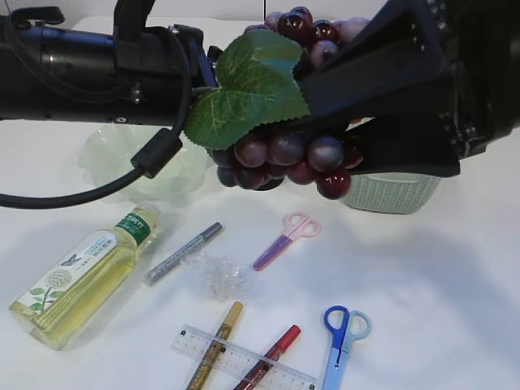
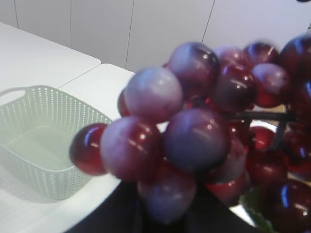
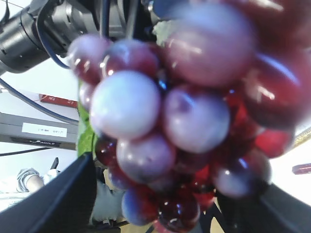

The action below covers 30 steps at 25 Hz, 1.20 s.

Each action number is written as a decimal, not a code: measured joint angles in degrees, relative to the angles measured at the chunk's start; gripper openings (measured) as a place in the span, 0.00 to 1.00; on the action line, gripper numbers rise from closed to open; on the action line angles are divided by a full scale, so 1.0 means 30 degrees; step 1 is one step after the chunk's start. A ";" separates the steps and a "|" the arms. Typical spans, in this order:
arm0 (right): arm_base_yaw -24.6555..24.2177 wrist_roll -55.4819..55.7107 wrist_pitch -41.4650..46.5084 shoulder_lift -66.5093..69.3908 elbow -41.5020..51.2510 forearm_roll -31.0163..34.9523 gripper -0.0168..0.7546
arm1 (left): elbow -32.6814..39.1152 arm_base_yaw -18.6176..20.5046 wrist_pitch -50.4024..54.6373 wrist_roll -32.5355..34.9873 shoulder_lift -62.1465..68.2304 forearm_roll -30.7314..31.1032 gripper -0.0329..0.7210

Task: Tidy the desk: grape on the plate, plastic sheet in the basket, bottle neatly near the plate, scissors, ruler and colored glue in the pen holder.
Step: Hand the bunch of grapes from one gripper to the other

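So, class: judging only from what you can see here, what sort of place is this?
Probably a lab or test bench set up as a desk. A white table holds scissors, a ruler and pens, while one of two black robot arms holds up a bunch of grapes.

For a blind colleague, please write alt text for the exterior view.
A bunch of dark red grapes with a green leaf hangs high between two black robot arms. On the white table below lie a bottle, three glue pens, crumpled plastic sheet, pink scissors, blue scissors and a ruler.
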 joint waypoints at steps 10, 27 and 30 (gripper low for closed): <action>0.0000 -0.0062 0.0036 0.0000 0.0000 -0.2338 0.78 | 0.0000 0.0085 0.0000 -0.0144 0.0000 0.0000 0.14; 0.0000 0.0118 0.0105 0.0000 0.0000 -0.6870 0.78 | 0.0000 0.0817 -0.0146 -0.0269 -0.0083 0.0000 0.14; 0.0000 0.0165 0.0111 0.0000 0.0000 -0.7545 0.78 | 0.0000 0.1246 -0.0146 -0.0269 -0.0412 0.0000 0.14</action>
